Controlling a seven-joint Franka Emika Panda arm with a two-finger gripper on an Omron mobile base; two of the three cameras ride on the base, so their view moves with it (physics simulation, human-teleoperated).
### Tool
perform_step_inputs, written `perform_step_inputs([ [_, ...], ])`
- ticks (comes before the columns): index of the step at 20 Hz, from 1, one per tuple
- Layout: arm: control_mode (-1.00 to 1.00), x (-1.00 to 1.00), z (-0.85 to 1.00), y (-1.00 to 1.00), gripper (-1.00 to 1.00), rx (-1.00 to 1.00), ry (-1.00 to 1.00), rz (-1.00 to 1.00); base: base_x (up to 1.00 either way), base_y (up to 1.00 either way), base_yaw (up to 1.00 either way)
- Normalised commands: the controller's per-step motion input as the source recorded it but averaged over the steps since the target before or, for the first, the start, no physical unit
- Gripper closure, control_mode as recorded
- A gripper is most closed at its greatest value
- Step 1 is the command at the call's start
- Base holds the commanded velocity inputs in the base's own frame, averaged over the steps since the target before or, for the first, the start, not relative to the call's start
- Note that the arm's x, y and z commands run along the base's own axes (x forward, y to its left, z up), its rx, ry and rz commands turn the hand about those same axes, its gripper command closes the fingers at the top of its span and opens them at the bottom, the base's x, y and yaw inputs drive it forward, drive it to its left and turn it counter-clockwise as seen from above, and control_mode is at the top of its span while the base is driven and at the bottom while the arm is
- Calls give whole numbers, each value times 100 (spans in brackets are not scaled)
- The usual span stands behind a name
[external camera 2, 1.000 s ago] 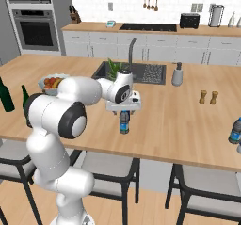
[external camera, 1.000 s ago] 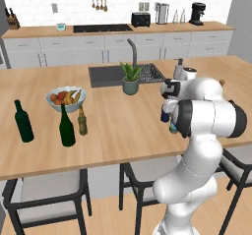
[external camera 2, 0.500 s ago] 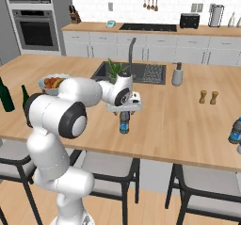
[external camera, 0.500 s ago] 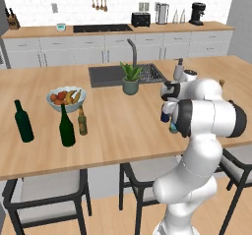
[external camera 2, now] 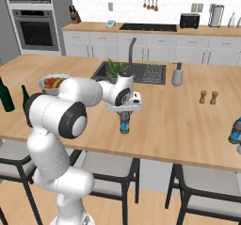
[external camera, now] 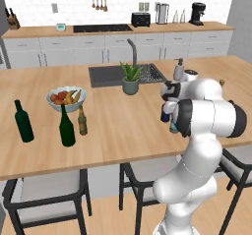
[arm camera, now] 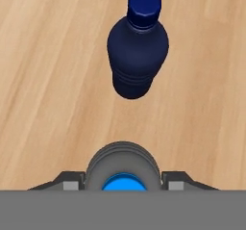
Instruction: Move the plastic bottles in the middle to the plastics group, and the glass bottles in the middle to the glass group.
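The long wooden counter [external camera: 113, 131] has a dark sink [external camera: 106, 75] set into it, with a potted plant [external camera: 131, 79] at the sink's front edge and a grey soap dispenser [external camera 2: 177, 74] to its right. Toward the left end stand a fruit bowl [external camera: 66, 99], 2 green wine bottles [external camera: 22, 122] and, just beside the nearer one, a slim amber bottle [external camera: 82, 122]. Toward the right stand 2 wooden shakers [external camera 2: 208, 97] and, at the far right, a pale bluish bottle [external camera 2: 235, 131]. A dark-blue bottle [arm camera: 138, 51] stands near the middle front.

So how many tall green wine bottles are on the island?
2. The first wine bottle stands near the left end of the island. The second wine bottle stands right of it, in front of the fruit bowl, beside the amber bottle. None looks hidden.
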Motion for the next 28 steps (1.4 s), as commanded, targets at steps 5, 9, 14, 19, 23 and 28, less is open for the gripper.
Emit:
perform_step_inputs([
  [5,-100,-10,19,-56,100,0,4,-15,0,0,0],
  [9,-100,-3,34,-81,100,0,2,-22,0,0,0],
  [14,-100,0,24,-92,100,0,0,-22,0,0,0],
  [19,-100,-3,4,-84,100,0,0,-16,0,0,0],
  [23,-100,-19,0,-58,100,-3,-1,-4,0,0,0],
  [28,-100,0,0,-58,100,0,-1,-4,0,0,0],
])
